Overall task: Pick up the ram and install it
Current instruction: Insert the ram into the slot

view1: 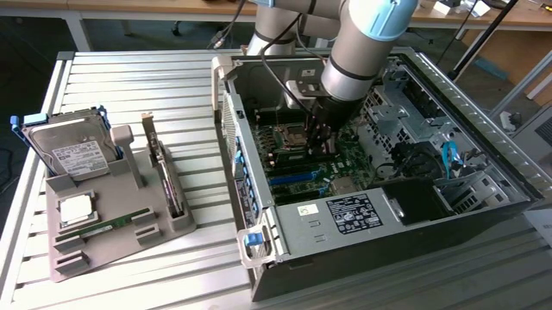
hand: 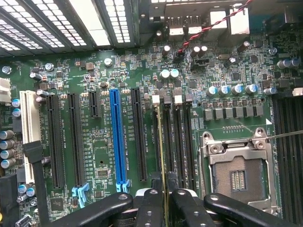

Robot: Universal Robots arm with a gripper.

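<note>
Where the exterior view looks down on the counter (view1: 129, 77), the arm reaches into the open computer case (view1: 226, 97), with the gripper (view1: 321, 137) low over the motherboard (view1: 302, 161), near its middle. At the exterior view's left, a grey tray (view1: 64, 258) carries a hard drive (view1: 74, 152), an upright card (view1: 164, 171), a silver processor chip (view1: 76, 208) and a second green stick (view1: 105, 225) standing on its long edge.

Wrist view: jaws drawn narrow, fingers (hand: 150, 204) pinching a thin strip seen edge-on, which I take for the ram (hand: 162, 156). It hangs over the memory slots (hand: 176, 142), parallel to them, about in line with the slot farthest from the processor socket (hand: 235, 172). Seated or not: cannot tell.

Handling, my judgement: a light, stiff, thin board. Brittle under twist; contacts and chips best left untouched. The hold belongs on the long upper edge, mid-length, faces flat to the pads, as it appears now.

Room: tight. Slots are packed side by side, with white latches (hand: 155, 99) at their far ends and capacitors (hand: 169, 73) just beyond. The socket is close on one side, the long expansion slots (hand: 138, 137) on the other. Case walls stand well apart from the gripper; open above.
</note>
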